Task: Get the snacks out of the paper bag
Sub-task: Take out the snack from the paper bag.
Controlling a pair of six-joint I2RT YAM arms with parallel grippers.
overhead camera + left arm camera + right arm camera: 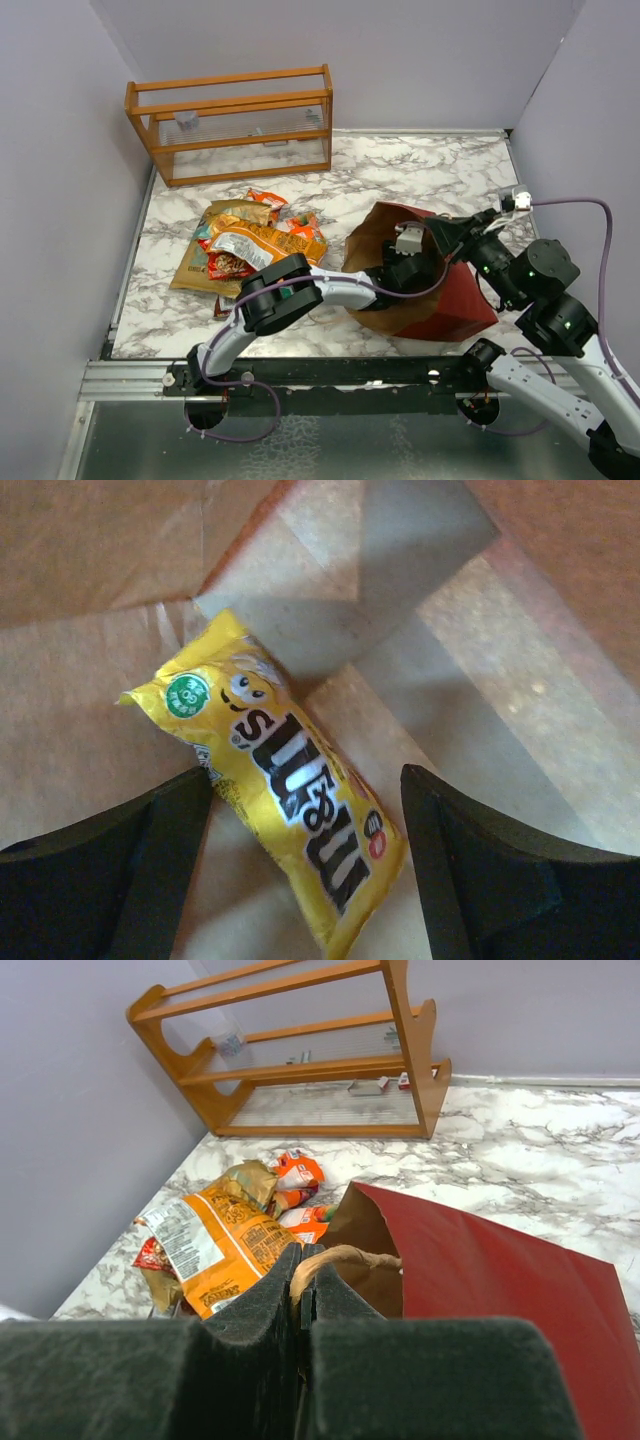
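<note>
Black fingers [150, 860] of our left gripper [305, 780] fill the bottom of the left wrist view, spread apart on either side of a crinkly yellow snack packet [290, 810] without pinching it. We see the packet lying flat on the brown kraft inside of the large dark red paper bag [460, 300], its long axis running from upper left to lower right in that view, with the green round badge at the upper-left end. The bag lies on its side on the white marble table [420, 170], its mouth facing the heap of orange, gold and red packets [245, 250] beside it. Our right gripper [302, 1260] is pressed together on the bag's tan cord handle [340, 1255]. An orange wooden rack [230, 125] stands at the far edge.
</note>
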